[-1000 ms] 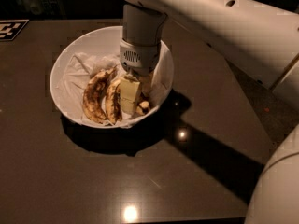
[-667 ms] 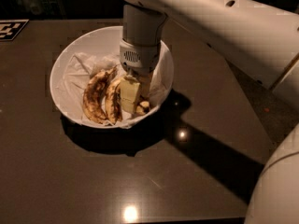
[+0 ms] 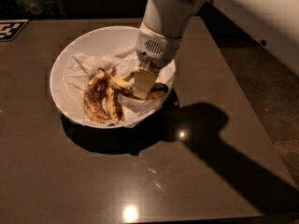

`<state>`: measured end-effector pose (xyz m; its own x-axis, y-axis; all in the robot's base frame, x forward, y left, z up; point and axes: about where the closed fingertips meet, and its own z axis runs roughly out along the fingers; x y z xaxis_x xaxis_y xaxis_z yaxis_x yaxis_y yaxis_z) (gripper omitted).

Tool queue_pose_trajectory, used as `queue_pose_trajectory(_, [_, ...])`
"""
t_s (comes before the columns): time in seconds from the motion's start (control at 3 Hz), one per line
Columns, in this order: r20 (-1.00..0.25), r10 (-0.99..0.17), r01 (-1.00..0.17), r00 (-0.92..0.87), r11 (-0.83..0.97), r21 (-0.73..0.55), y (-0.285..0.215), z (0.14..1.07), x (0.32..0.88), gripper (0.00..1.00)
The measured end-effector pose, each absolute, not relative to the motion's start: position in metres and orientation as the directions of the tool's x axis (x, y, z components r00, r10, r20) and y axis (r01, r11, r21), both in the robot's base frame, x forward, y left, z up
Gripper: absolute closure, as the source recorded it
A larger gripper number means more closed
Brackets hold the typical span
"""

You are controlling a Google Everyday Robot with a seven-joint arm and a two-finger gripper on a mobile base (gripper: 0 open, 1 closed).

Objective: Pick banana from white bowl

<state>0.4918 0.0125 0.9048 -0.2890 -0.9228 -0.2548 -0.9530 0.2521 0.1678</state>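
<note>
**Grip on banana [image 3: 122, 84] in white bowl [image 3: 93, 34], lift not yet made**

The gripper [image 3: 142, 90] is down inside the bowl's right half, clamped across the banana's middle just beside the blue sticker. One pale finger [image 3: 143, 80] shows in front of the fruit, with banana emerging on either side of it.

A second ago the wrist stood nearly upright over the fruit. Now the arm leans in from the upper right, and the banana lies crosswise, its stem end toward the two blotched bananas [image 3: 100, 101] (those two look unmoved on the crumpled paper [image 3: 79, 64]).

That turn suggests the fruit is moving with the gripper, so the grasp probably holds. The banana is still within the bowl's rim, so the pick remains unfinished.
</note>
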Motion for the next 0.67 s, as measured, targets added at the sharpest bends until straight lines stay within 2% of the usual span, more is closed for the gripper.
queue_pose_trajectory(0.67, [-0.418,-0.897,-0.987,-0.145,0.102,0.125,-0.004,0.946,0.466,1.00])
